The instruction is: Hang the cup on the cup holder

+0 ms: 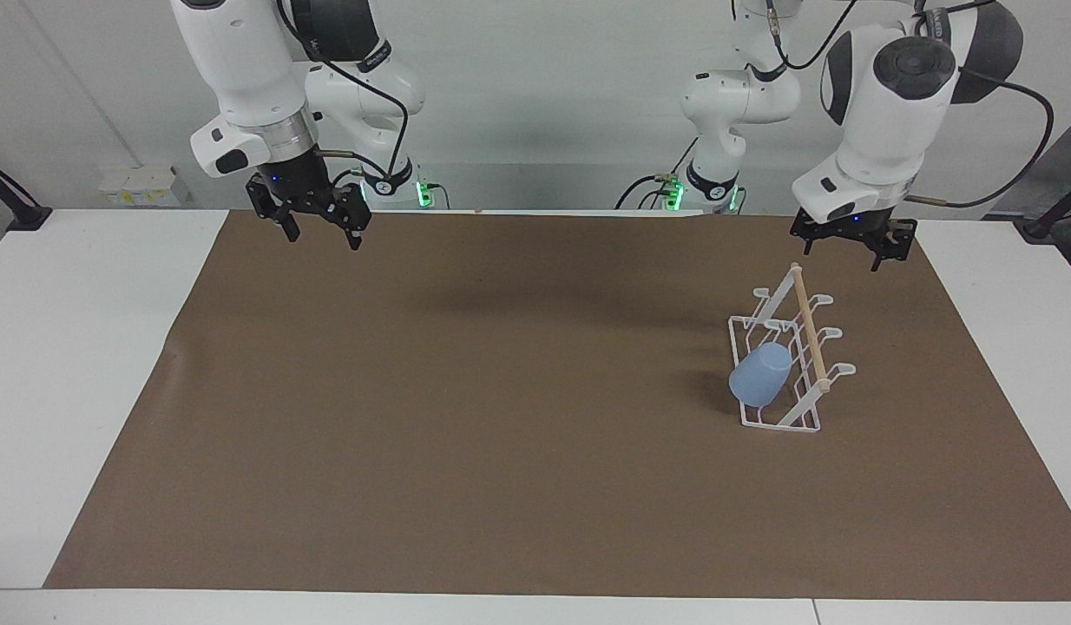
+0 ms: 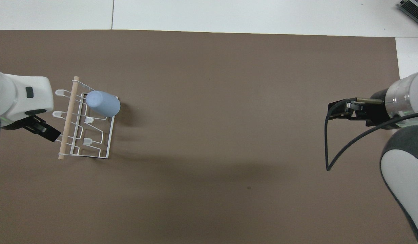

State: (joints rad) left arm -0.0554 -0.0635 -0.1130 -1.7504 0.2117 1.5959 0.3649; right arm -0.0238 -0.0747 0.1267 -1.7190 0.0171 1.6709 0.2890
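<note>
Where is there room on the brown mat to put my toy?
Nearly all of the brown mat is bare, from the cup holder toward the right arm's end. It is crowded only at the holder, where the cup hangs.

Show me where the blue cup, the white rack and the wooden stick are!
cup (image 1: 760,374): facing view, middle of its blue side.
rack (image 2: 109,139): overhead view, white wire edge of its base.
stick (image 1: 808,326): facing view, middle of the wooden dowel on top of the rack.
</note>
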